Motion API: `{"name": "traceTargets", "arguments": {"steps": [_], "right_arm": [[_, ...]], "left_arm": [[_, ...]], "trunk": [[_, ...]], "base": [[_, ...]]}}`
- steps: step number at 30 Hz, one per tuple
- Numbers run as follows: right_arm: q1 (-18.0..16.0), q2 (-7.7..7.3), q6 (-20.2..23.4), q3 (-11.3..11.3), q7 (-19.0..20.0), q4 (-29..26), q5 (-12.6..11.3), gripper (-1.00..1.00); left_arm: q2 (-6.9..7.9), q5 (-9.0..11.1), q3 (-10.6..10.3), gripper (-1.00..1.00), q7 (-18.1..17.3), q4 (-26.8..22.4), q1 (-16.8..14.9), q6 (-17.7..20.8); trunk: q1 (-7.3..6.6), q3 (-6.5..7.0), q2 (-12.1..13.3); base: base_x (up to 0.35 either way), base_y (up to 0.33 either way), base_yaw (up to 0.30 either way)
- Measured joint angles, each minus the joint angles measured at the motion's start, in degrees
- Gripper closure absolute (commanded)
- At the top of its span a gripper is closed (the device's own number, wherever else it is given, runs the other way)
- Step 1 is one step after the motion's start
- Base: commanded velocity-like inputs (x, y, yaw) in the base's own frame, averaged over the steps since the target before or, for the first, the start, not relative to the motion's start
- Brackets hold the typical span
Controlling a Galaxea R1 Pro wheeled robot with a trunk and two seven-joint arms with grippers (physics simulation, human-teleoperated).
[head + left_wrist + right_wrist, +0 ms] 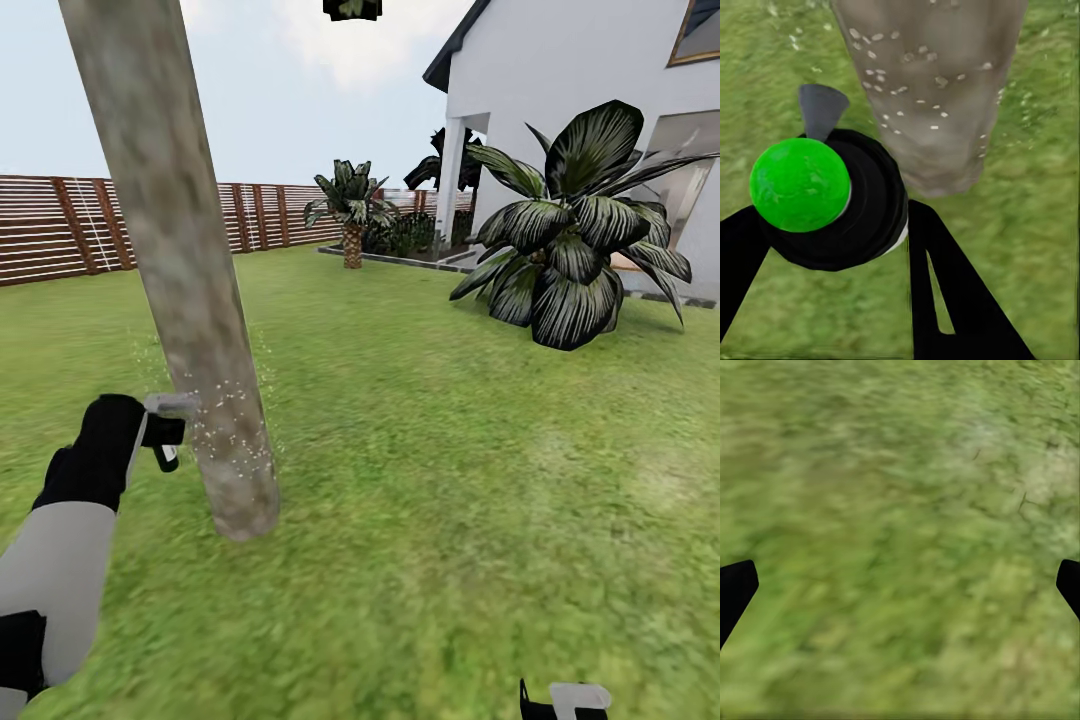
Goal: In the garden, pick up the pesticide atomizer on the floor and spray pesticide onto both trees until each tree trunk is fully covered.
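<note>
A tree trunk [185, 290], mottled grey-tan, rises from the grass at the left, leaning slightly. Tiny white specks of pesticide [232, 425] dot its lower part and show on the trunk [937, 82] in the left wrist view. My left gripper [152, 432] is just left of the trunk's base, shut on the pesticide atomizer [170, 408]. In the left wrist view the atomizer [840, 202] looks black and round with a green ball on it, its grey nozzle [821, 109] aimed toward the trunk. My right gripper [565, 700] hangs low over the grass, open, with nothing between its fingers [735, 589].
A brown slat fence [60, 225] runs along the back left. A short palm [352, 215] stands at the back, a big dark-leaved plant [575, 240] at the right before a white house [560, 90]. Grass [430, 480] spreads to the trunk's right.
</note>
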Motion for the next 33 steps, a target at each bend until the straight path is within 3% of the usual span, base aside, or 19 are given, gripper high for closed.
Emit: {"name": "traceTargets", "arguments": {"steps": [10,18,26,29,31,32,33], "right_arm": [[0.0,0.0,-0.01,0.0,-0.02,-0.06,0.0,-1.0],[0.0,0.0,-0.01,0.0,-0.01,-0.01,0.0,-1.0],[0.0,0.11,0.06,0.02,0.09,-0.02,0.02,-1.0],[0.0,0.11,0.37,0.17,0.41,-0.37,0.36,-1.0],[-0.03,0.03,0.94,0.2,0.7,-1.81,2.43,-1.0],[-0.11,0.04,1.26,0.25,2.43,-4.34,5.69,-1.0],[-0.19,0.07,3.05,0.22,9.44,-10.07,11.94,-1.0]], "left_arm": [[0.3,0.14,0.21,1.0,0.05,0.12,1.25,-0.72],[-0.04,0.74,0.19,1.0,-0.18,0.84,9.43,-1.96],[-0.38,0.91,0.01,1.0,-0.74,4.78,17.29,-15.58],[-0.15,0.75,-3.03,1.0,-6.63,6.28,20.32,-23.73],[0.16,0.36,-6.06,1.0,-12.32,6.92,21.97,-29.26],[0.25,0.22,-7.53,1.0,-15.1,8.06,22.33,-32.18],[0.3,-0.07,-10.34,1.0,-19.59,10.07,22.44,-36.16]], "trunk": [[0.03,0.0,0.01],[0.03,0.0,0.0],[0.02,-0.01,0.01],[0.0,0.0,0.0],[0.0,0.0,0.0],[0.0,0.0,0.0],[0.0,0.01,0.0]], "base": [[-0.117,-0.075,0.0],[-0.291,-0.147,0.0],[-0.248,-0.118,0.0],[-0.023,-0.011,0.0],[-0.005,-0.002,0.0],[-0.001,0.0,0.0],[0.0,0.0,0.0]]}}
